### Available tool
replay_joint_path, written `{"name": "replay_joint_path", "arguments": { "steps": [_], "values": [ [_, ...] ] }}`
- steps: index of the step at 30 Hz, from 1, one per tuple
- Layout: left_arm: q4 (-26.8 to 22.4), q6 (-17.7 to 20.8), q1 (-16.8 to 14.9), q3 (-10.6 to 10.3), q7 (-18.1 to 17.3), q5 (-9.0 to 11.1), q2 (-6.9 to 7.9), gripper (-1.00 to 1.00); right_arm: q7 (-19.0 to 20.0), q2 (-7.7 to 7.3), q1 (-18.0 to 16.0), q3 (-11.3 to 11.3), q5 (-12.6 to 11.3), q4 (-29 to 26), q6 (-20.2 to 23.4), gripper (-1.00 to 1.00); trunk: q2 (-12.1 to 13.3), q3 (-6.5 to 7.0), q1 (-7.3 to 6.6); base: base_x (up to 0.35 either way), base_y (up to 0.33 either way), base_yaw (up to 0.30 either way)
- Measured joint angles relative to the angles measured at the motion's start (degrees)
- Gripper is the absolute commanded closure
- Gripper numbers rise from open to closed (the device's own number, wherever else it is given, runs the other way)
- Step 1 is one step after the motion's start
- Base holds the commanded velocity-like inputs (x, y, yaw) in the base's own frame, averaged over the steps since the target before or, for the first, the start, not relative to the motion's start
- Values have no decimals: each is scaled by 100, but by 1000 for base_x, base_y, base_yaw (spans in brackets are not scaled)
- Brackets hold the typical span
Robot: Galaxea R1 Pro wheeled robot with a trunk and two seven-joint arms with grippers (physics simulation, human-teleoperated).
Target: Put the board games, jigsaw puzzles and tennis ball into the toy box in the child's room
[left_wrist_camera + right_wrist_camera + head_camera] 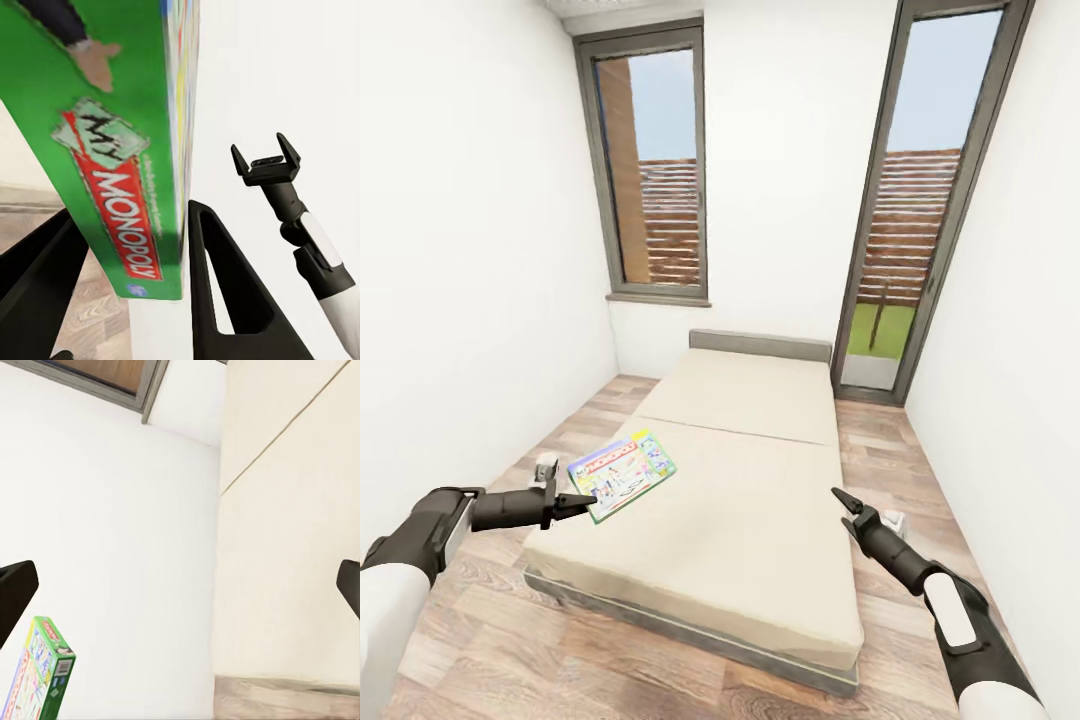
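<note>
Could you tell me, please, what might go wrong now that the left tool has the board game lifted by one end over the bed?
The left tool pinches the Monopoly board game only at one short end, so the long box could pivot or slip out during the carry. It hangs above the bed near its edge, so a drop might land on the wood floor. The right tool is open beside the bed and offers no support.

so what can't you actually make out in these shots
- Board game, head view: finer cover print too small to read; the left gripper covers its near corner.
- Same game, left wrist view: top cut off by the frame edge.
- Right gripper, right wrist view: fingers cut off at both sides.
- Bed: far side of frame hidden by the mattress.
</note>
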Motion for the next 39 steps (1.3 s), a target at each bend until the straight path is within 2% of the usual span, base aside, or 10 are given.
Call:
{"name": "replay_joint_path", "arguments": {
  "steps": [5,10,14,39],
  "values": [
    [0,0,0,-5,1,2,1,100,-2,1,0,8,0,0,0,-100,0,0,0,0,0,292],
    [0,0,0,-5,2,3,-5,100,-46,-1,0,234,-6,0,-11,-100,0,0,0,0,0,292],
    [0,-4,0,-5,2,4,-2,100,-60,1,0,285,-6,0,-17,-100,0,0,0,0,0,292],
    [0,-4,0,-13,7,4,-6,100,-138,1,0,299,-7,9,-18,-100,0,0,0,0,0,292]
  ]
}}
